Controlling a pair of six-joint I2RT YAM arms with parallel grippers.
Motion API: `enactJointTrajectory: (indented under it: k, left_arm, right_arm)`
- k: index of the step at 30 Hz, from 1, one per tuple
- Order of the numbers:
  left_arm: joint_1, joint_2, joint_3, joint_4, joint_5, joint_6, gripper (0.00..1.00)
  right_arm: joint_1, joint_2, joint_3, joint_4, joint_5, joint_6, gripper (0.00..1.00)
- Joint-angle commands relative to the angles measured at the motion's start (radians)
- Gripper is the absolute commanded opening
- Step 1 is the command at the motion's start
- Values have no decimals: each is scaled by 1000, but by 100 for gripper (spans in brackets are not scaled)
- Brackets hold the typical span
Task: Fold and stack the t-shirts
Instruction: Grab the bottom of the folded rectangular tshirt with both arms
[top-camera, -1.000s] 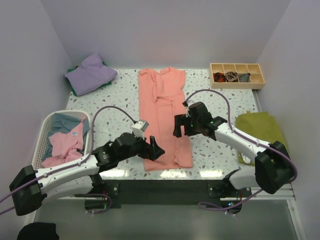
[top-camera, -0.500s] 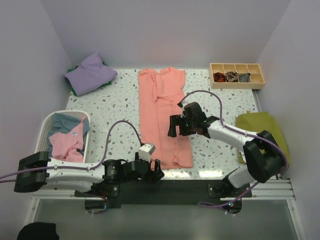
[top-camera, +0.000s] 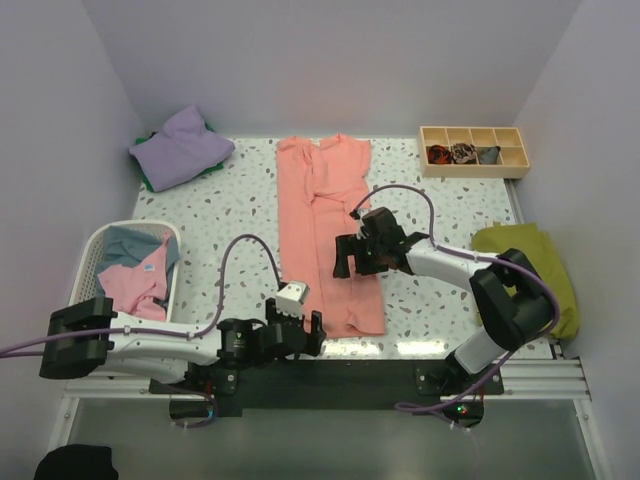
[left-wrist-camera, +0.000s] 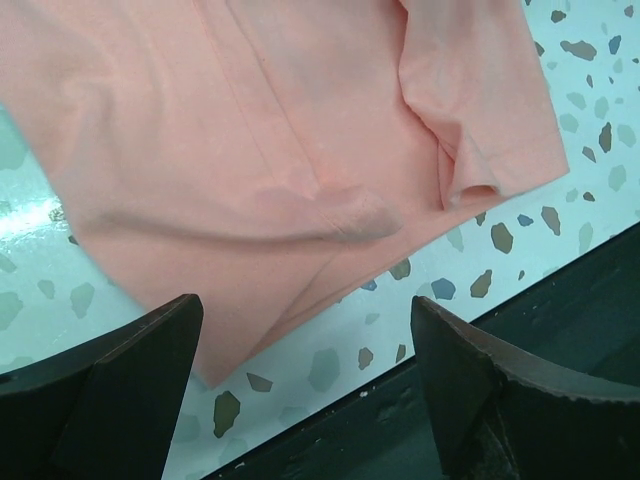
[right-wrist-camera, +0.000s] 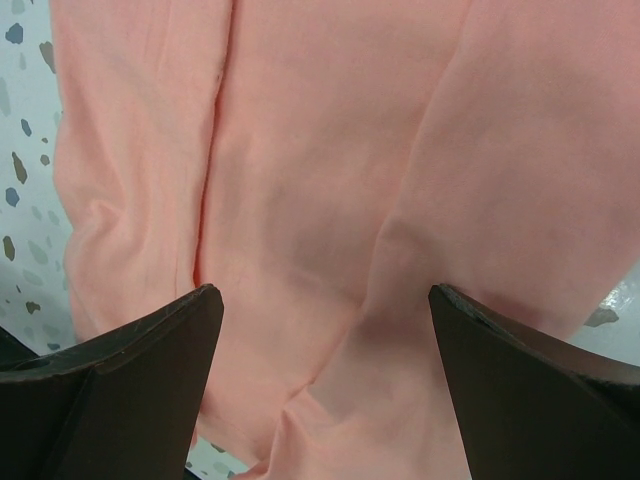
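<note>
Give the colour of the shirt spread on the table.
The shirt is plain salmon pink; the top external view shows it best.

Plain salmon-pink across long soft cotton t-shirt (top-camera: 325, 230). White with grey, brown and blue flecks on speckled stone worktop (top-camera: 230, 190). Lavender on folded cotton shirt (top-camera: 180, 148).

Left hand (top-camera: 297, 335) pulled back from over the salmon-pink t-shirt (top-camera: 322, 215) to the near edge of the counter (top-camera: 230, 225), at the hem. Right hand (top-camera: 352, 262) slid slightly left, further over the shirt's middle.
</note>
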Motion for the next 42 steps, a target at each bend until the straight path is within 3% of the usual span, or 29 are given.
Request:
enactJointTrajectory:
  k: [1,11,23,26,30,34,42]
  left_arm:
    - [-6,50,37,54,-46,2,90]
    - [-18,53,-67,58,58,-84,89]
    - [-80,-49,-142,-187,126,-261,88]
    - [-109,-89,-159,-181,145,-291,87]
    - [-166,-92,-96,-381,97,-390,87]
    - [-196,-111,-55,-466,31,-427,88]
    - [-195,-114,103,-632,-144,-453,92]
  right_arm:
    - [6,20,33,49,5,-9,89]
    - [6,54,12,43,51,-3,89]
    - [6,112,15,-11,128,6,89]
    - [7,112,7,-17,140,11,89]
    - [7,97,-7,-29,145,11,89]
    - [15,17,-70,-27,121,-3,89]
    - [19,-331,-123,-204,125,-40,90]
